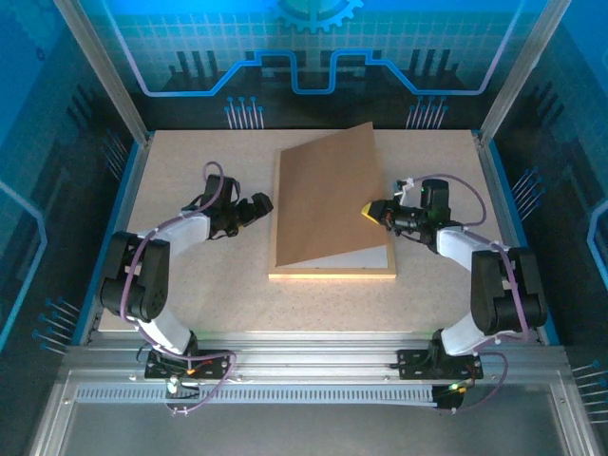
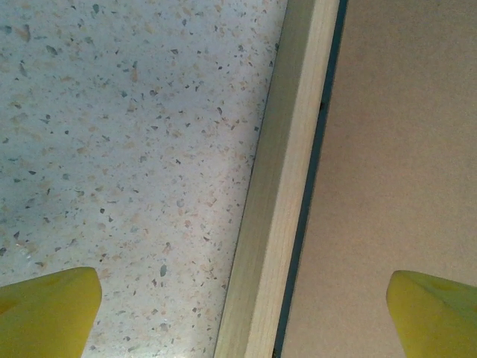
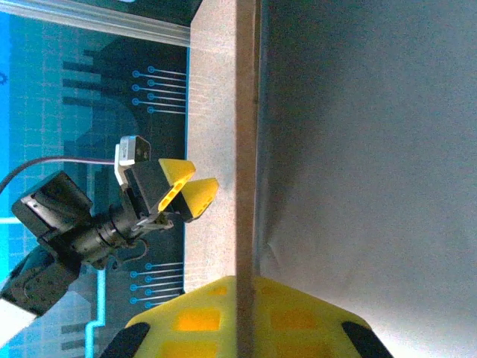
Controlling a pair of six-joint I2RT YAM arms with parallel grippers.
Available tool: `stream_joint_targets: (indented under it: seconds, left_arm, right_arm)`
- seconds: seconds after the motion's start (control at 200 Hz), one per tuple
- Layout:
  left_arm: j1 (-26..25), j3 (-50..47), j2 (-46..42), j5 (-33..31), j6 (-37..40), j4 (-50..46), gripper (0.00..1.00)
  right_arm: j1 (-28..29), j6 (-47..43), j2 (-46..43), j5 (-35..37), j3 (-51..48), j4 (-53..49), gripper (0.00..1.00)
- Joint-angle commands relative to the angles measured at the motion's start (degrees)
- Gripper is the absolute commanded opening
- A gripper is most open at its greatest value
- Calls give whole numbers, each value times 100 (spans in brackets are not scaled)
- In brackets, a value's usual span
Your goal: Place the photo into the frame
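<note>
Closing-up step, I judge: right fingers [image 1: 369, 211] pinch the raised edge of the tilted board [image 1: 323, 195] over the frame [image 1: 332, 274], left fingers [image 1: 262, 203] wide open, empty, astride its left side; next needs square lowering.

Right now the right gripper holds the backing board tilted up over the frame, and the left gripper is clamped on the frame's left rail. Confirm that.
Wrong on the left gripper: it is open, not clamped; the left wrist view shows its fingers spread either side of the frame rail. The right gripper holds the backing board tilted up over it.
</note>
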Motion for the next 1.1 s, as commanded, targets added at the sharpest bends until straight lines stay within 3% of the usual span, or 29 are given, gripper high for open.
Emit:
stream_joint_targets:
  seconds: [0.0, 0.41, 0.765, 1.091]
  left_arm:
    - [49, -118, -13, 162, -130, 134, 99]
    - [47, -232, 27, 243, -169, 252, 99]
    - [38, -250, 79, 314, -198, 324, 99]
    - [29, -305, 45, 324, -242, 360, 99]
  right_arm:
    - [42, 245, 114, -118, -41, 987, 0]
    - [-64, 271, 288, -182, -60, 1084, 0]
    - [-179, -444, 237, -344, 139, 1, 0]
    - [-240, -504, 241, -353, 75, -74, 0]
